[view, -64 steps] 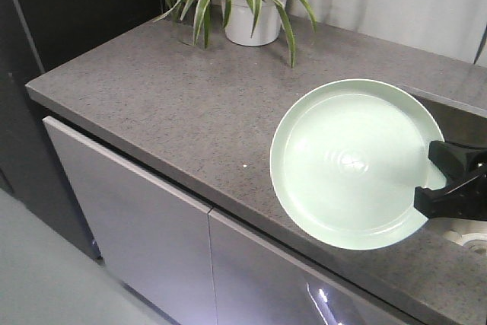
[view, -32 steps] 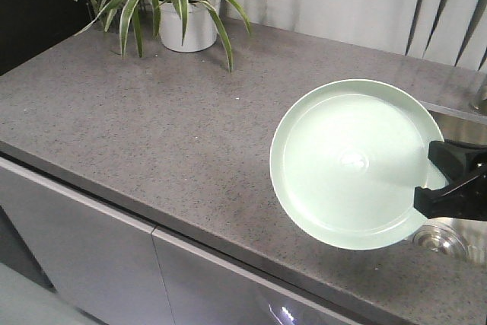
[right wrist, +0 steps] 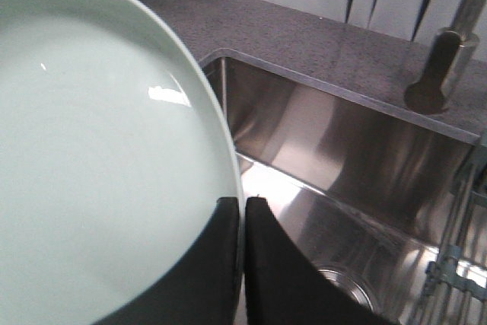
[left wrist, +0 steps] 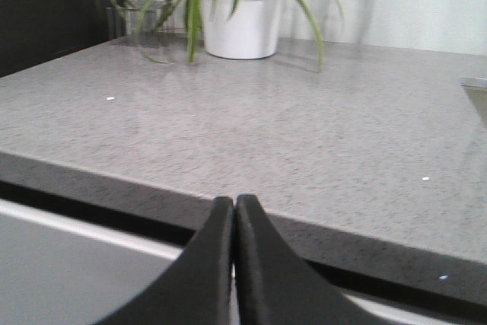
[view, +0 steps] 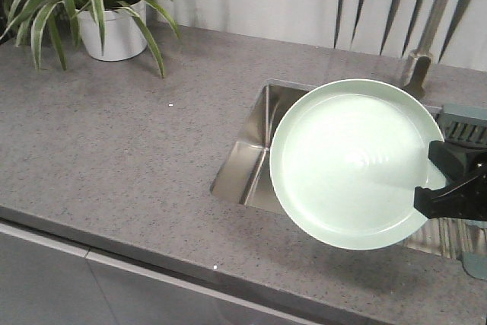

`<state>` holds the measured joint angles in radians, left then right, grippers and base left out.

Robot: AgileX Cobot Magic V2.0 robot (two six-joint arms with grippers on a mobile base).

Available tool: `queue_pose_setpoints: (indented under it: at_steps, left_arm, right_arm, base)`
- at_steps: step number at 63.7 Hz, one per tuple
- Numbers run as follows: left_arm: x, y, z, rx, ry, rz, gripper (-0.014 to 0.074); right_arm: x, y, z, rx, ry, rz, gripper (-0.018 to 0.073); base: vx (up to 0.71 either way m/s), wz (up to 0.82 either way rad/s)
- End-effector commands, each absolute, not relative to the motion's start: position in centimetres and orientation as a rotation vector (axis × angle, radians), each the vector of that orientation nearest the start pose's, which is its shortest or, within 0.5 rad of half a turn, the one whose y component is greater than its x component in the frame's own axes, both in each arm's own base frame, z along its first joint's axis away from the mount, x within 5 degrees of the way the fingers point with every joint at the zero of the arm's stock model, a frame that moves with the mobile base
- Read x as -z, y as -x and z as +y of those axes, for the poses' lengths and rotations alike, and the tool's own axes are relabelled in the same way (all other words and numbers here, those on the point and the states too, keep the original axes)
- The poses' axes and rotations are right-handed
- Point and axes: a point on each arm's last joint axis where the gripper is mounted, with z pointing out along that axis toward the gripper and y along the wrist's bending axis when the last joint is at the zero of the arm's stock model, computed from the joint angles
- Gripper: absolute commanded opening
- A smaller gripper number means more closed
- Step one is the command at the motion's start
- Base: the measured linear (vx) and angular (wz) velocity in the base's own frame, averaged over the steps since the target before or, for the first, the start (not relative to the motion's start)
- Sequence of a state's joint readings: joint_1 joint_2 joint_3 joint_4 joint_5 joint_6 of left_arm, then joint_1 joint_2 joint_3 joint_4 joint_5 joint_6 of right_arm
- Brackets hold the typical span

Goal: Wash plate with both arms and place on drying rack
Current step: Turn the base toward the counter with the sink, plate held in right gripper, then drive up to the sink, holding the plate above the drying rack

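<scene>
plate (view: 346,161) gripped by right tool (view: 431,179), now seemingly over sink (view: 245,164)

Glossy mint-green plate (view: 346,161), rim clamped in right pincer (view: 428,185), near drying rack (view: 464,123)

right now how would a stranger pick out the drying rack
Find the steel sink in the grey countertop. The drying rack spans its right end, partly hidden by the plate. Unlike the upright tap nearby, it lies flat, with steel rods and grey slats.
</scene>
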<state>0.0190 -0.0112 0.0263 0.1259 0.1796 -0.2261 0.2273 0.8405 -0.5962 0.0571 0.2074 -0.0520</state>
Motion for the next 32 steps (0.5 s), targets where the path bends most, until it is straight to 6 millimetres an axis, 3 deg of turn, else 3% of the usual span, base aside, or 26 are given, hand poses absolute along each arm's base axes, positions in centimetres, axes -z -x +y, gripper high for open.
queue_pose_setpoints:
  at_steps: [1, 32]
  left_arm:
    - [-19.08, -5.60, 0.23, 0.059, 0.112, 1.602, -0.0005]
    - [-19.08, -5.60, 0.23, 0.059, 0.112, 1.602, -0.0005]
  right_arm:
    - [-32.78, -17.39, 4.00, -0.158, 0.214, 1.806, -0.0006]
    - [-32.77, -17.39, 4.00, -0.158, 0.214, 1.807, -0.0006]
  base:
    - [0.02, -0.35]
    - [0.03, -0.31]
